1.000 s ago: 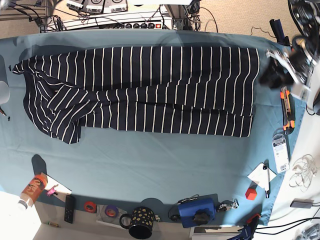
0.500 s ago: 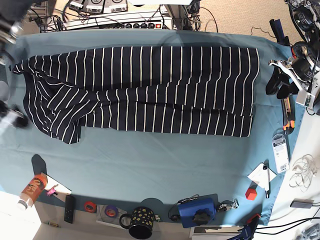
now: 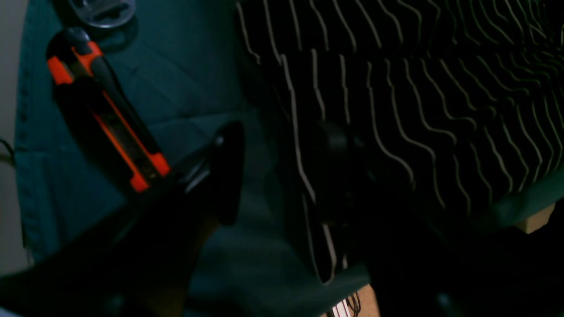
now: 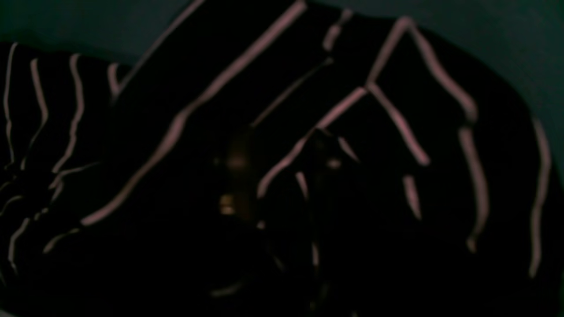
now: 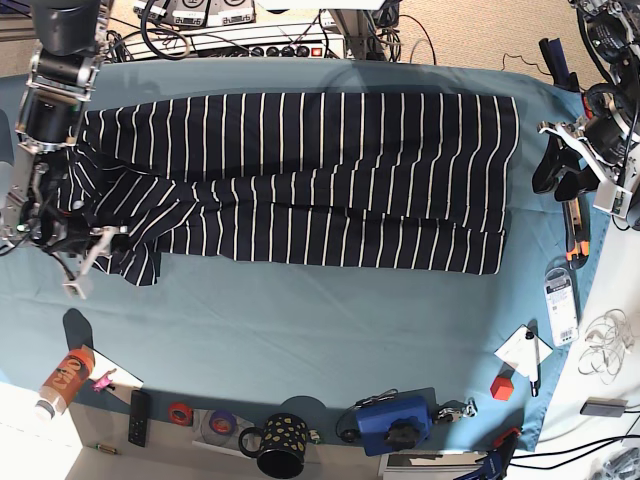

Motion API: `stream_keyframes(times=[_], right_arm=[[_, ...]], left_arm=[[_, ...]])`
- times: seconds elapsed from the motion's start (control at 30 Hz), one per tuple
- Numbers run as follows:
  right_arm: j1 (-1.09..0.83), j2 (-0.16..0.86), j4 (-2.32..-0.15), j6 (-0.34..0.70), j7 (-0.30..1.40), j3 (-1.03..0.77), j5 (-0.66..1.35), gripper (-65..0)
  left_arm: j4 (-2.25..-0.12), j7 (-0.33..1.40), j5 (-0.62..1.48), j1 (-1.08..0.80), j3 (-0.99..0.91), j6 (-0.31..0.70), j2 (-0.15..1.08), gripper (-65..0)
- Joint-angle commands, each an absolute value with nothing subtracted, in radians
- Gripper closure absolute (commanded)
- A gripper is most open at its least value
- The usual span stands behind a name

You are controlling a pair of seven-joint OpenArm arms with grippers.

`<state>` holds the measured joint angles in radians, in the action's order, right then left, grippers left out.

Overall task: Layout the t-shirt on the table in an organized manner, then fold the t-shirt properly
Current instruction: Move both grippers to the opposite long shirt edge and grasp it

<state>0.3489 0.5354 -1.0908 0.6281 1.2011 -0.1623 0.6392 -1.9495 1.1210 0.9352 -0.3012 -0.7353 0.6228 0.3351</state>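
T-shirt fabric fills the right wrist view, dark with thin pale stripes, and the right gripper is down on its crumpled sleeve end; whether those jaws have clenched on cloth I cannot tell. The left gripper hangs spread apart with nothing in it, just off the shirt's hem. Navy, near black with white stripes, the shirt lies stretched along the far half of the table, folded lengthwise. An orange-and-black tool lies beside the left gripper. A dotted black mug stands at the near edge; its inside is not visible. No writing is readable.
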Motion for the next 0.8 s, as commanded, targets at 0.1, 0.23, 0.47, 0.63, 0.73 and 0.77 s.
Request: stream_keyframes(times=[0.1,0.23,0.47,0.63,0.73,0.77], right_arm=[[0.379,0.562,-1.106,0.631,1.154,-0.173,0.657,0.0],[0.404,0.562,-1.106,0.631,1.091,-0.179,0.653,0.0],[0.486,0.562,-1.106,0.630,0.962,-0.195,0.593,0.0],[0.553,0.562,-1.106,0.630,0.946,-0.205,0.582,0.0],[0.574,0.561,-1.106,0.627,0.854,-0.205,0.521,0.0],[0.579,0.560,-1.105,0.607,0.809,-0.205,0.473,0.0]], left_arm=[[-1.964,1.099,0.953,-0.297,-0.742,0.625,0.352,-26.7],[-1.964,1.099,0.953,-0.297,-0.742,0.625,0.352,-26.7],[-1.964,1.099,0.953,-0.297,-0.742,0.625,0.352,-26.7],[-1.964,1.099,0.954,-0.297,-0.742,0.625,0.352,-26.7],[-1.964,1.098,0.962,-0.297,-0.742,0.625,0.352,-26.7],[-1.964,1.097,0.966,-0.296,-0.742,0.625,0.352,-26.7]])
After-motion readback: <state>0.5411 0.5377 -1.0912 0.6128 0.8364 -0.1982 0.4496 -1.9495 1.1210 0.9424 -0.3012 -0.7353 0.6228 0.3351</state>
